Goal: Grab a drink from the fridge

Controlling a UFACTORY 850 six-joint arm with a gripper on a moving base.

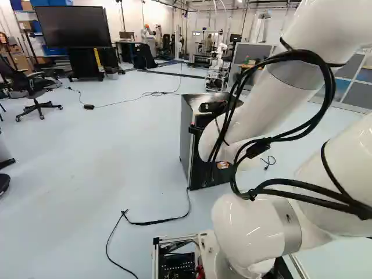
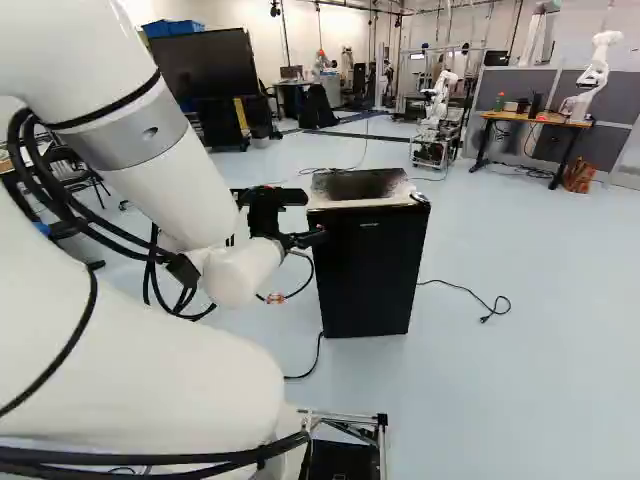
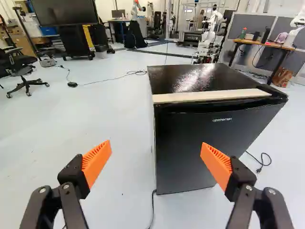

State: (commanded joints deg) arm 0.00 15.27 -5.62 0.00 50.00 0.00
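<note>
See gripper (image 2: 312,217) released, fingers spread wide; find black mini fridge (image 3: 190,78) beyond, toward right. Can't make out inside behind closed door (image 3: 190,152); partly hidden by arm (image 1: 250,104) in left base view.

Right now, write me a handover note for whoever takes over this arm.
Gripper: open, nothing between its fingers.
Fridge: ahead of the gripper, off to one side; its door looks shut. No drink in sight.
Done: arm raised toward the fridge; no grip on the door.
Left: open the door, find a drink, grip it, bring it out.
Caution: a cord on the floor could snag the base.
</note>
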